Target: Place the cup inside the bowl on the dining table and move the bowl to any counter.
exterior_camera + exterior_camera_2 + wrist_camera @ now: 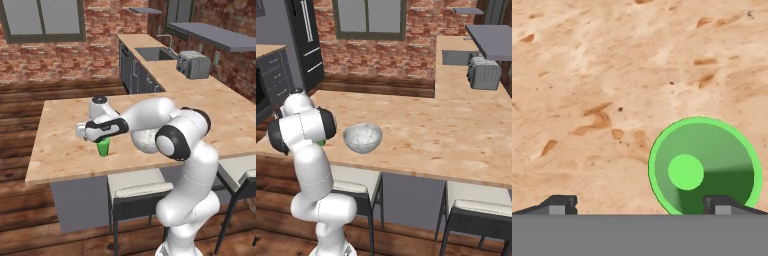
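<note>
Two-finger dark-tipped pincer (639, 204) on white arm: jaws spread to full width, holding nothing. In the hand view, looking straight down, both fingertips (559, 204) at bottom edge; one tip overlaps the rim of the cup, the other stands over bare tabletop; contact with the rim cannot be told.

Small plain bright-green handleless tumbler, the cup (704, 167): upright on the dining table, open mouth facing the hand camera, empty inside. In the left base view the cup (104, 147) sits directly beneath the hand, near the table's front edge, lower part visible under the dark wrist. In the right base view only a green sliver (321, 143) beside the arm's dark joint.

Round pale grey-white speckled glossy bowl (362, 137): upright, empty, on the same table, just beside the cup but apart from it. Whole outline clear in the right base view; in the left base view the bowl (145, 139) mostly hidden behind the arm's forearm and elbow.

Large rectangular dining table (55, 150), light speckled wood-look top, grey base.

Light wood-look counter (150, 50) over grey drawer fronts, red brick wall behind, with inset sink (154, 53) and silver toaster (194, 64); toaster (485, 73) also at the right base view's upper right.

Two pale-cushioned dark-framed chairs tucked under the table's near edge: one (137, 187) beside the arm, another (476, 210) further along.
</note>
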